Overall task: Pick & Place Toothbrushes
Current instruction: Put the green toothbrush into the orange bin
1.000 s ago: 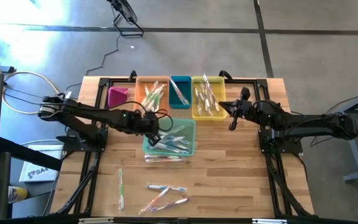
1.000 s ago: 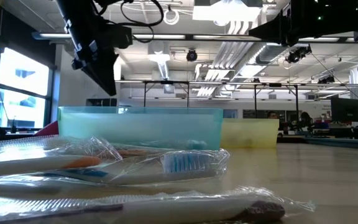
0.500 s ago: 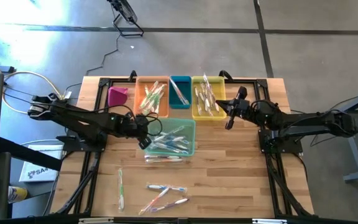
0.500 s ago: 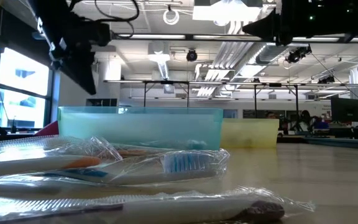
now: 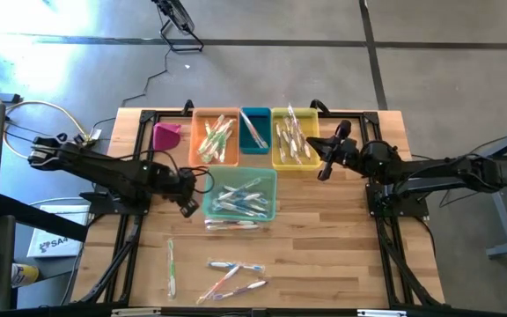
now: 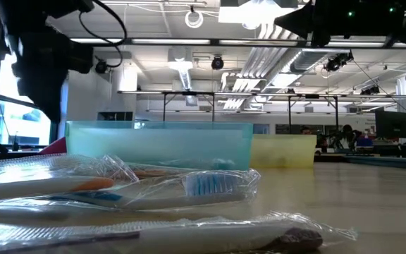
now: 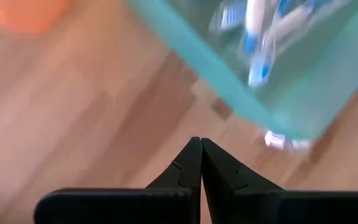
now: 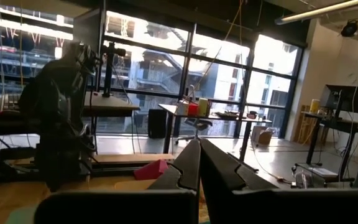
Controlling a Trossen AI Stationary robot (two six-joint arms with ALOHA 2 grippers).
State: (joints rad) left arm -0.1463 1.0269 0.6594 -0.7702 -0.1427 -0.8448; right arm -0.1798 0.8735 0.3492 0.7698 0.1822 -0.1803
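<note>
— While both arms hang above the surface (image 5: 324, 255), is any writing legible?
— Only on a white box (image 5: 49, 244) on the floor by the left edge of the high view; it shows dark letters, something like "SA4", partly cut off. No label on any bin can be read.
— Where are the toothbrushes?
— Most lie in bins: a bunch in the teal bin (image 5: 240, 195) at the middle, more in the orange bin (image 5: 216, 138), the yellow bin (image 5: 294, 139) and a narrow blue bin (image 5: 254, 130) between those two. A pink bin (image 5: 165, 136) sits left of the orange one; its contents cannot be made out. Loose toothbrushes (image 5: 232, 276) lie near the front edge, a green one (image 5: 171, 267) off to their left, and two (image 5: 231, 224) just in front of the teal bin.
— And the left tool?
— The left tool (image 5: 189, 207) is just left of the teal bin, fingers pressed tip to tip with nothing between them. Its wrist view is blurred, showing the teal bin's corner and blue bristles inside.
— The right one?
— The right tool (image 5: 323, 171) hangs beside the yellow bin's right side, also clenched on nothing.
— What is hard to see?
— Low down, wrapped toothbrushes (image 6: 154, 189) fill the foreground; the teal bin hides those behind. Both arms are dark shapes at the top, cut off.
</note>
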